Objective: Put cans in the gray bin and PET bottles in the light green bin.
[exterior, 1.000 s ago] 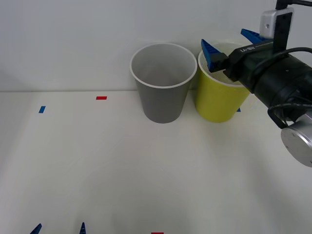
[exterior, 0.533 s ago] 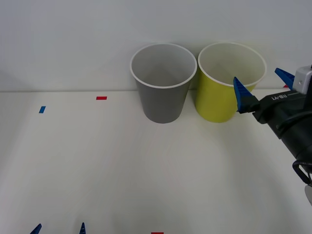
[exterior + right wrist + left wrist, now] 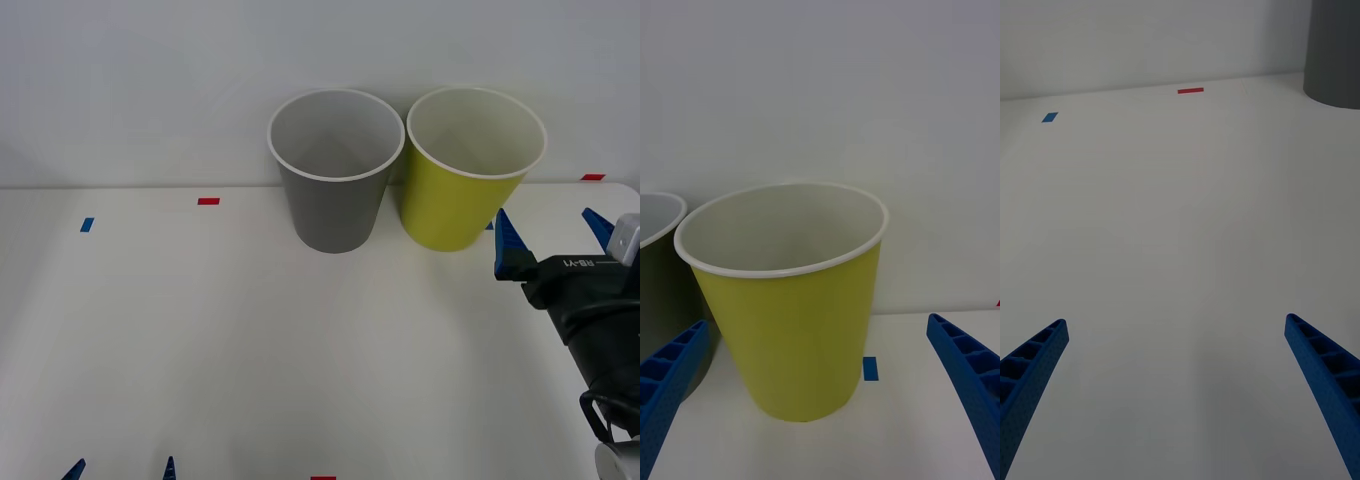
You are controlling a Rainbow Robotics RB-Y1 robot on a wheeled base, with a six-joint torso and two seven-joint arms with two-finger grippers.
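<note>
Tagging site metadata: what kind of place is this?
Probably a lab test bench: plain white table against a bare wall, red tape marker, and tall tapered gray bin beside yellow-green bin.

White bench (image 3: 250, 340). Gray bin (image 3: 334, 170) and light green bin (image 3: 467, 170) stand upright at upper centre and upper right of the front frame, side by side, rims almost touching. Tape marks on the surface: red mark (image 3: 208, 201) left of the gray bin, blue mark (image 3: 86, 224) at far left, another red mark (image 3: 593, 177) at the right edge.
</note>
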